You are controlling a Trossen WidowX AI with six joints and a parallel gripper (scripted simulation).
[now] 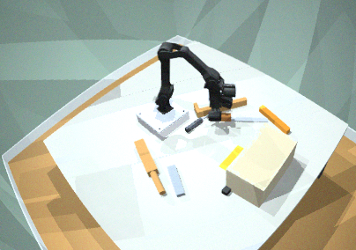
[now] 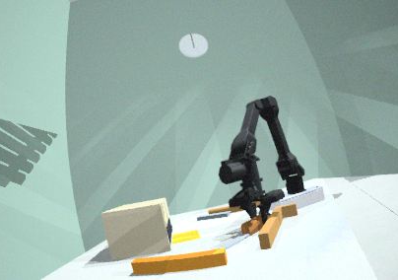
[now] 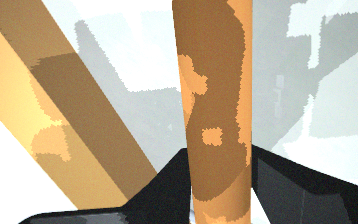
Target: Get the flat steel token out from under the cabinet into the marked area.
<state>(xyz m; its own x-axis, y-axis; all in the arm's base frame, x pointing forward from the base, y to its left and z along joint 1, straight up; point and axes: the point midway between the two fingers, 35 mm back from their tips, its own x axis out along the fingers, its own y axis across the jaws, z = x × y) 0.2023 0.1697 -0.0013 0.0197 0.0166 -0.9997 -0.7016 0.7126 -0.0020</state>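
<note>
The beige cabinet (image 1: 260, 160) (image 2: 135, 231) stands on the table. The yellow marked area (image 1: 232, 158) (image 2: 186, 237) lies in front of it. No token can be made out in any view; the space under the cabinet is hidden. My gripper (image 1: 219, 116) (image 2: 259, 219) (image 3: 214, 152) is shut on the orange handle (image 1: 226, 117) (image 2: 251, 226) (image 3: 215, 115) of a tool with a long thin pale blade (image 1: 250, 120) (image 2: 236, 242). The blade points towards the orange bar's side of the cabinet. The tool is low over the table; whether it touches is unclear.
An L-shaped wooden piece (image 1: 238, 104) (image 2: 269, 233) (image 3: 95, 130) is close beside the gripper. A dark-handled tool (image 1: 194, 125) lies near the base. An orange bar (image 1: 274, 120) (image 2: 179, 262), a wooden paddle (image 1: 145, 158), a grey-blue bar (image 1: 176, 180) (image 2: 213, 216) and a black block (image 1: 226, 190) also lie around.
</note>
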